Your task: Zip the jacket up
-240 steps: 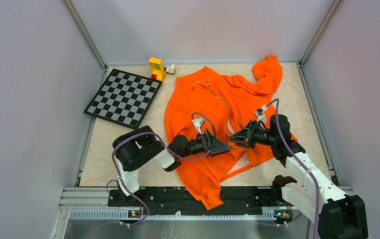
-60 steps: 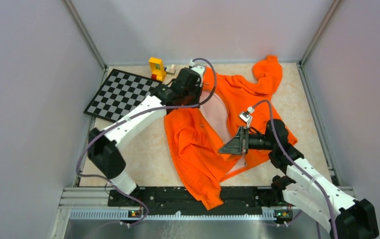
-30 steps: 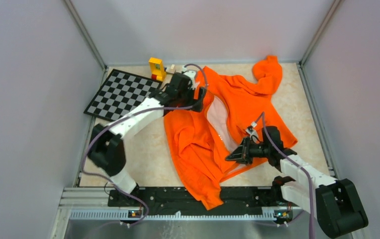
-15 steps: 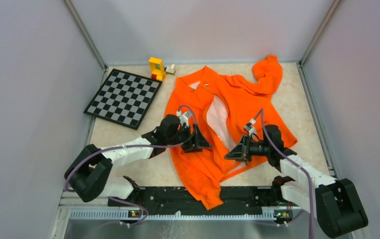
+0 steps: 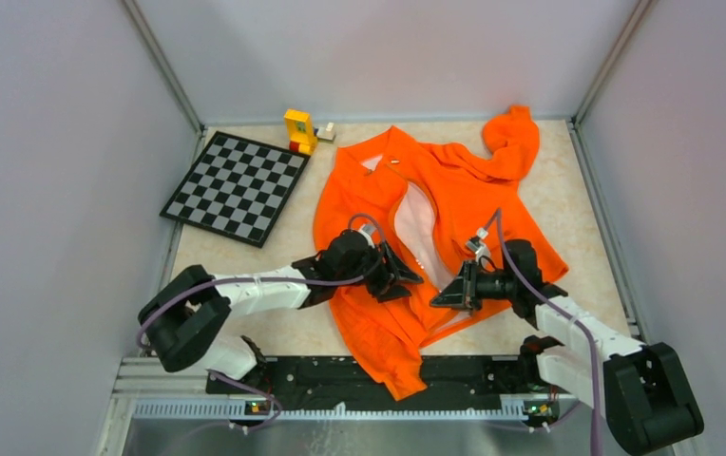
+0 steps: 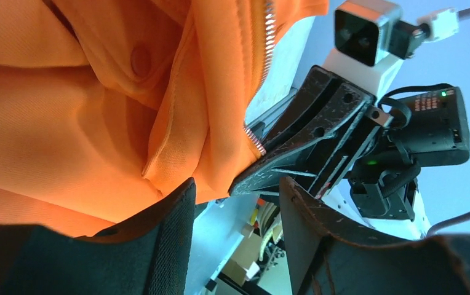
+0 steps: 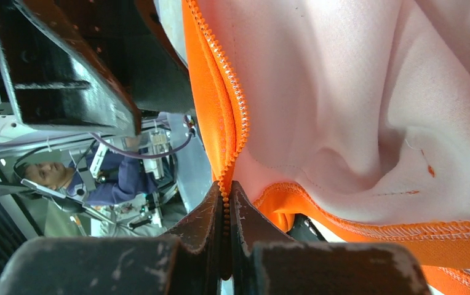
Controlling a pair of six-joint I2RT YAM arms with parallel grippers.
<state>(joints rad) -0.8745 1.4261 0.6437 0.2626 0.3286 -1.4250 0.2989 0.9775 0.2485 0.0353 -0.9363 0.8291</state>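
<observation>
The jacket [image 5: 359, 199] lies on the table [image 5: 582, 190] just right of the checkerboard [image 5: 236, 185]. Its front is spread open, so the pale lining [image 5: 418, 223] shows in a long gap. No stretch of the zipper looks joined, so the zipping itself has not begun. Right of the checkerboard and nearer the robot, the right gripper [image 7: 227, 192] is clenched on the bottom end of one row of zipper teeth [image 7: 237, 110]. The left gripper [image 6: 235, 187], between the checkerboard and the right one, is released, its fingers apart just under the other front edge and gripping nothing. What remains, as I judge it, is to seize that second edge, bring the two ends together, engage the slider and draw it up the whole front.
</observation>
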